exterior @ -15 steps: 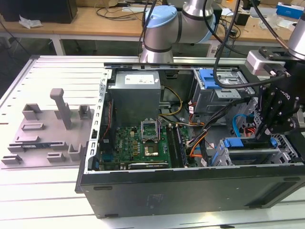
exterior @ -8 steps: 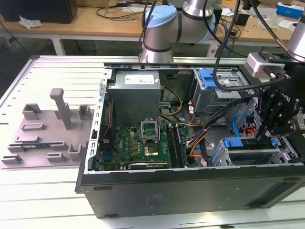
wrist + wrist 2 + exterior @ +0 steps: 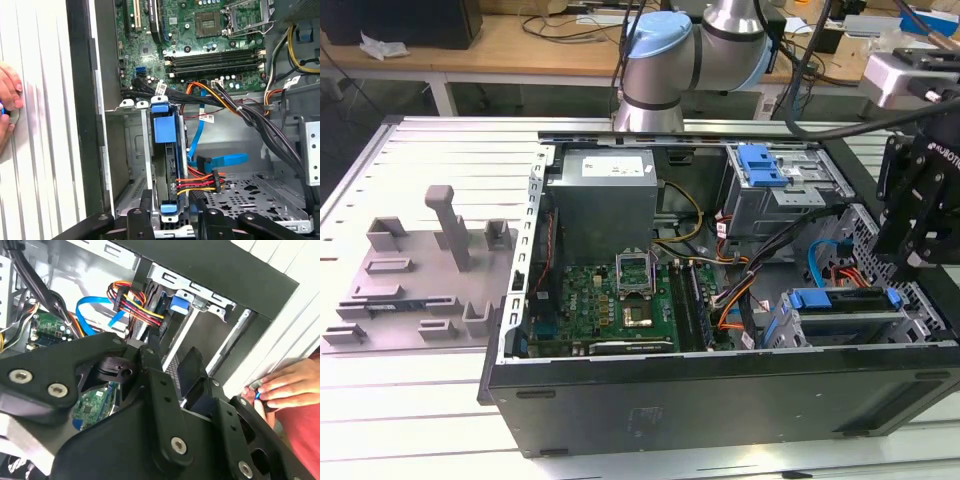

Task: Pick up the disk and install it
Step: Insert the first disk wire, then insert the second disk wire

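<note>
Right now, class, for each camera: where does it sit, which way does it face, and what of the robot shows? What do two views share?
Exterior view: off the arm, raised, looking down into the open computer case; the arm and gripper show.
First wrist view: on the arm, facing the disk in its cage; gripper in the foreground.
Second wrist view: on the arm, looking past the gripper's linkage into the case.
Shared: both wrist views show a person's hand outside the case.

Bright, even light throughout, glare on the white slatted table, and the nearby pincer sharp
</note>
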You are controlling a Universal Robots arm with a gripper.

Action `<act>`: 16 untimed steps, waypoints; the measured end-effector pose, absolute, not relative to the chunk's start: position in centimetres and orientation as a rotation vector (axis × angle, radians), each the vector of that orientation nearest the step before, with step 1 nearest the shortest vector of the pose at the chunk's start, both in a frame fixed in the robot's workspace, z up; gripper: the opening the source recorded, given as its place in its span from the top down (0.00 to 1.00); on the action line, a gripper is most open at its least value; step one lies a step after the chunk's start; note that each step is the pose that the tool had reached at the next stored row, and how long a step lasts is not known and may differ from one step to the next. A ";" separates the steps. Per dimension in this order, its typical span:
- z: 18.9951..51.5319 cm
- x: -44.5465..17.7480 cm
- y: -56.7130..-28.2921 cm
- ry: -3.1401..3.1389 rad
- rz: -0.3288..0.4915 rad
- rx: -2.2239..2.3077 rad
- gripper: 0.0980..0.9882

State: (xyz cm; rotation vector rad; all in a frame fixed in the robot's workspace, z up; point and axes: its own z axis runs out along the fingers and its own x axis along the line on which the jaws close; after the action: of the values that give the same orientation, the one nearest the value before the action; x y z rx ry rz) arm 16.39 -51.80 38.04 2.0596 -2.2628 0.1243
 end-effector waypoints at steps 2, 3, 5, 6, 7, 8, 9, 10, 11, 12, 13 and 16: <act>38.0 16.4 -51.8 -2.263 0.124 2.060 0.63; 38.0 16.4 -51.8 -2.263 0.124 2.060 0.63; 38.1 16.4 -51.8 -2.263 0.124 2.060 0.63; 38.1 16.4 -51.8 -2.263 0.124 2.060 0.63; 38.1 16.4 -51.8 -2.263 0.124 2.060 0.63; 38.1 16.4 -51.8 -2.263 0.125 2.060 0.63; 38.1 16.4 -51.8 -2.263 0.124 2.060 0.63; 38.1 16.4 -51.8 -2.263 0.125 2.060 0.63; 38.1 16.4 -51.8 -2.263 0.125 2.060 0.63; 38.1 16.4 -51.8 -2.263 0.125 2.060 0.63; 38.1 16.4 -51.8 -2.263 0.125 2.060 0.63; 38.1 16.4 -51.8 -2.263 0.125 2.060 0.63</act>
State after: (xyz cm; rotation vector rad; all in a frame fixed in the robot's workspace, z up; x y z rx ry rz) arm 16.39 -51.80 38.08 2.0596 -2.2628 0.1245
